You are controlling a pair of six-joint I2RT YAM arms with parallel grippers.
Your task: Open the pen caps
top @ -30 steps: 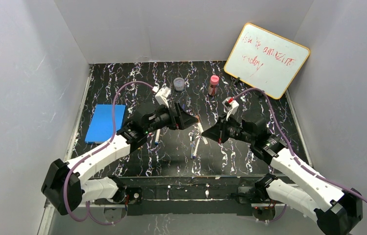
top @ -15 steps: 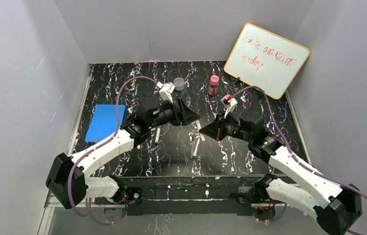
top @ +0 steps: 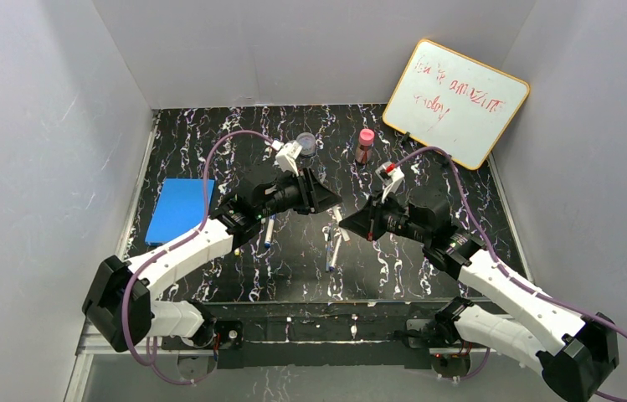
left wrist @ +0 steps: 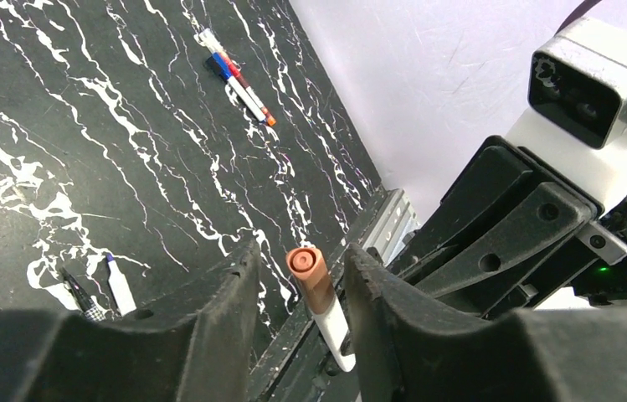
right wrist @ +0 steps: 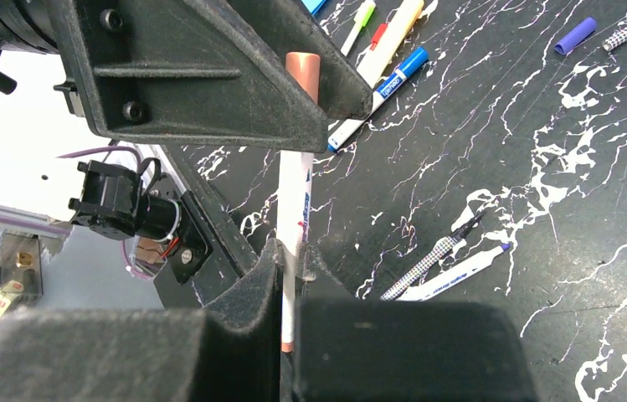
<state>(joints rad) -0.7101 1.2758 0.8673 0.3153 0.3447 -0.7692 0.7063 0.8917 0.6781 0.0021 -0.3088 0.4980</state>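
Note:
My right gripper [right wrist: 291,251] is shut on the white barrel of a pen [right wrist: 293,197] and holds it up above the table. The pen's orange-brown cap [left wrist: 310,280] sticks out between the fingers of my left gripper [left wrist: 301,253]. The jaws flank the cap closely, with a narrow gap on each side. From above, the left gripper [top: 332,202] and right gripper [top: 352,226] meet tip to tip over the table's middle. Other pens [right wrist: 393,71] and a loose purple cap [right wrist: 575,36] lie on the table.
A blue pad [top: 179,209] lies at the left. A clear jar [top: 305,144] and a pink-capped bottle [top: 365,144] stand at the back. A whiteboard [top: 455,100] leans in the back right corner. Loose pens [top: 332,247] lie below the grippers.
The left arm has swung right and back to meet the right gripper, and its jaws have narrowed around the pen's cap. The right gripper has barely moved, still holding the pen.

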